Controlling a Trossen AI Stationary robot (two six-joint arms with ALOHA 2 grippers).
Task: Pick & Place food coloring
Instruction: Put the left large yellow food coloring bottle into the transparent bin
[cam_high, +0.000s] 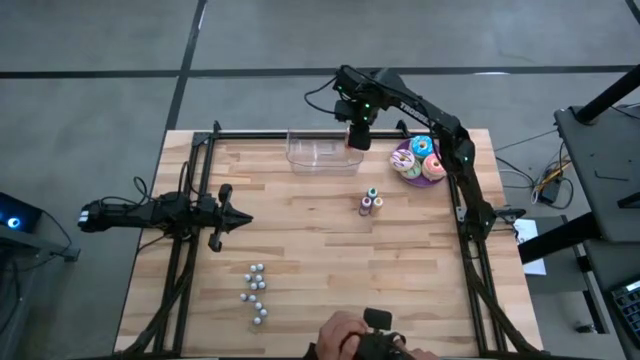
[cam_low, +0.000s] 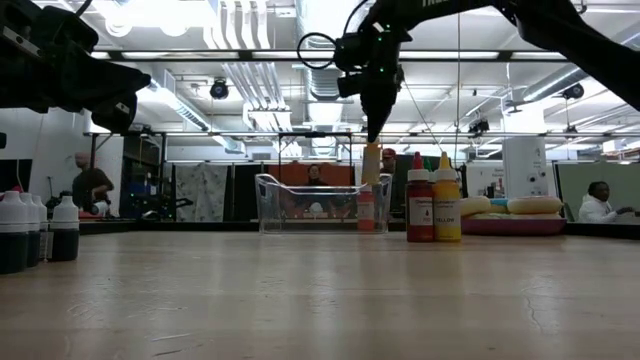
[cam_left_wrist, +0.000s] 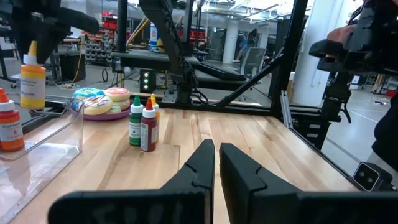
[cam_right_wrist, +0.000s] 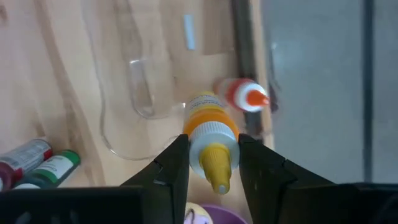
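Observation:
My right gripper (cam_high: 358, 136) hangs over the right end of a clear plastic bin (cam_high: 322, 152), shut on a yellow-orange food coloring bottle (cam_low: 372, 164) that hangs above the bin. Inside the bin an orange-capped bottle (cam_right_wrist: 246, 97) stands upright on its base. Three more bottles (cam_high: 370, 201), with green, red and yellow caps, stand upright on the table, nearer than the bin. My left gripper (cam_high: 243, 217) waits shut at the table's left side, pointing level, with nothing in it. My right gripper pinches the yellow-orange bottle between its two fingers (cam_right_wrist: 175, 167) at its top end, around the white collar (cam_right_wrist: 211, 134) below the pointed cap. The fingers come from above, pointing steeply down. The bottle hangs upright below them, clear of the bin and the table.
A purple plate of frosted doughnuts (cam_high: 418, 160) sits right of the bin at the far right. Several small white-capped bottles stand near the front edge. A person's hands (cam_high: 352, 338) hold a dark device at the near edge.

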